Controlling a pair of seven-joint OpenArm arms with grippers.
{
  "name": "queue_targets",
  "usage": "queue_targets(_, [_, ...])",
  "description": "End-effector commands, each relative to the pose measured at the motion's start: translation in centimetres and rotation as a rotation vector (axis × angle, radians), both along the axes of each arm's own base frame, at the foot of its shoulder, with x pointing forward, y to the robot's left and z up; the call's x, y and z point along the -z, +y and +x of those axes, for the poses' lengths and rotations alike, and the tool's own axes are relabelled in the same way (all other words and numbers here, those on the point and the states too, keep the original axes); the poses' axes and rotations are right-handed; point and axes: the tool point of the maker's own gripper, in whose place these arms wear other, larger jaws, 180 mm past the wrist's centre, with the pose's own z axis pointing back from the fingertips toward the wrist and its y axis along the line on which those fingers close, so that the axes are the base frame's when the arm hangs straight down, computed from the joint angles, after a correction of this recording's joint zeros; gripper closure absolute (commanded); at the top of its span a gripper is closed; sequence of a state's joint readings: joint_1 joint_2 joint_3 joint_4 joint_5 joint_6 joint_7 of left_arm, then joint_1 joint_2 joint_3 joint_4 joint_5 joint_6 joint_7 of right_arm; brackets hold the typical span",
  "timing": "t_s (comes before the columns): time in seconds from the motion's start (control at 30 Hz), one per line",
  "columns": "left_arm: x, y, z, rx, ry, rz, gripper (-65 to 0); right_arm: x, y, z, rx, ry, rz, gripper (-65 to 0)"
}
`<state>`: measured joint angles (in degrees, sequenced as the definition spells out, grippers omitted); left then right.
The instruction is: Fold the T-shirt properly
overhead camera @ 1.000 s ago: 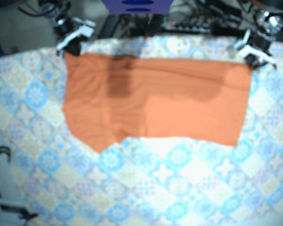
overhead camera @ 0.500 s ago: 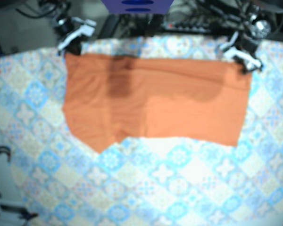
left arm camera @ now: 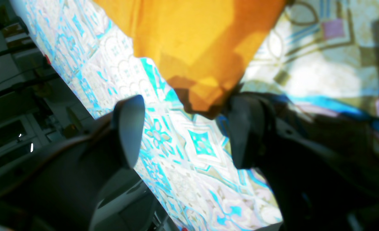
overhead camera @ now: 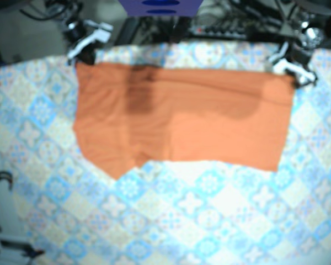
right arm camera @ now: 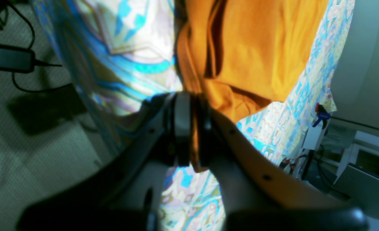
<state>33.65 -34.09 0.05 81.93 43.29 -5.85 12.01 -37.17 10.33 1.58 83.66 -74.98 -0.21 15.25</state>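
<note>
Right hand [right arm camera: 192,109] clamps a corner of the T-shirt [overhead camera: 182,116]; left hand [left arm camera: 188,107] gapes around another corner.

The T-shirt [overhead camera: 182,118] is plainly cloth: matt orange, soft, with shallow creases and a stitched hem band near one corner. Under it the tablecloth [overhead camera: 209,221] looks smoother, its blue tile print lying flat, with a faint sheen where the light hits. The left gripper [left arm camera: 186,128] has dark fingers [left arm camera: 130,125] like smooth moulded plastic, dully glossy at the edges. The right gripper [right arm camera: 192,109] looks much the same. The floor [right arm camera: 32,166] beside the table is grainy and matt.
</note>
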Motion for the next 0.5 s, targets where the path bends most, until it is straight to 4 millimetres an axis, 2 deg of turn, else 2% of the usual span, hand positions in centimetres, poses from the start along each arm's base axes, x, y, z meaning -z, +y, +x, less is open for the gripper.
queue_targets(0.0, [-0.28, 0.35, 0.43, 0.006, 0.000, 0.011, -40.6, -0.33, -0.10, -0.08, -0.003, -0.008, 0.000, -4.0])
queue_targets(0.23, [-0.37, 0.28, 0.85, 0.007, -0.008, 0.010, -39.3, -0.33, -0.10, -0.08, -0.003, -0.008, 0.000, -4.0])
queue_targets(0.33, [-0.37, 0.28, 0.85, 0.007, -0.008, 0.010, -29.4, -0.32, -0.15, -0.14, -0.002, -0.006, -0.001, -3.9])
queue_targets(0.47, [-0.29, 0.24, 0.69, 0.009, -0.004, 0.010, -9.1, -0.29, -0.10, -0.22, -0.003, -0.005, 0.000, -3.8])
